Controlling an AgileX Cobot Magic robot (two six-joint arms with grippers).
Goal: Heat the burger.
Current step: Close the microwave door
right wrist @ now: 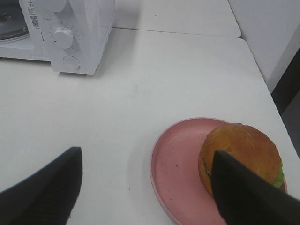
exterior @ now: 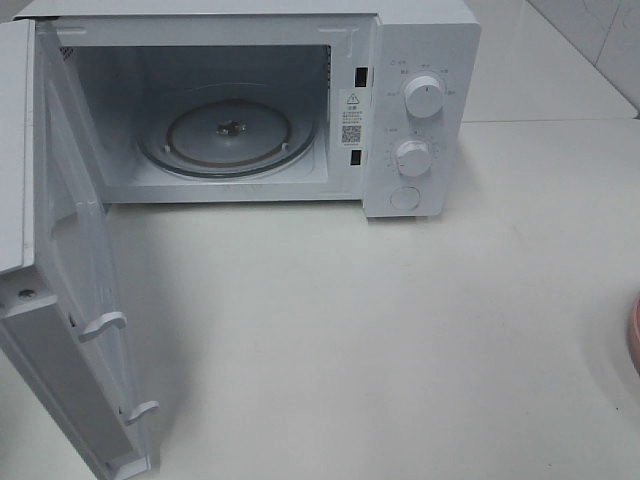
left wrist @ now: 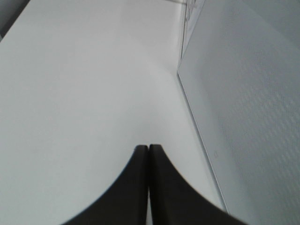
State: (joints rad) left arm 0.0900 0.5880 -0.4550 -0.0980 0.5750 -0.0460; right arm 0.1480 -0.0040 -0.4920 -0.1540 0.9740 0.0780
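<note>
The burger [right wrist: 239,152], golden-brown bun with a bit of green at its edge, sits on a round pink plate [right wrist: 176,173] in the right wrist view. My right gripper [right wrist: 147,187] is open above the plate, one finger [right wrist: 243,197] in front of the burger, the other [right wrist: 47,190] over bare table. In the exterior high view only a sliver of the pink plate [exterior: 635,335] shows at the right edge; the burger and both grippers are out of that view. My left gripper [left wrist: 148,150] is shut and empty, beside the microwave door [left wrist: 243,108].
A white microwave [exterior: 420,100] stands at the back with its door [exterior: 75,290] swung open to the left. Its glass turntable [exterior: 230,135] holds nothing. Two knobs [exterior: 424,97] and a button are on its right panel. The white table [exterior: 380,330] spreads in front.
</note>
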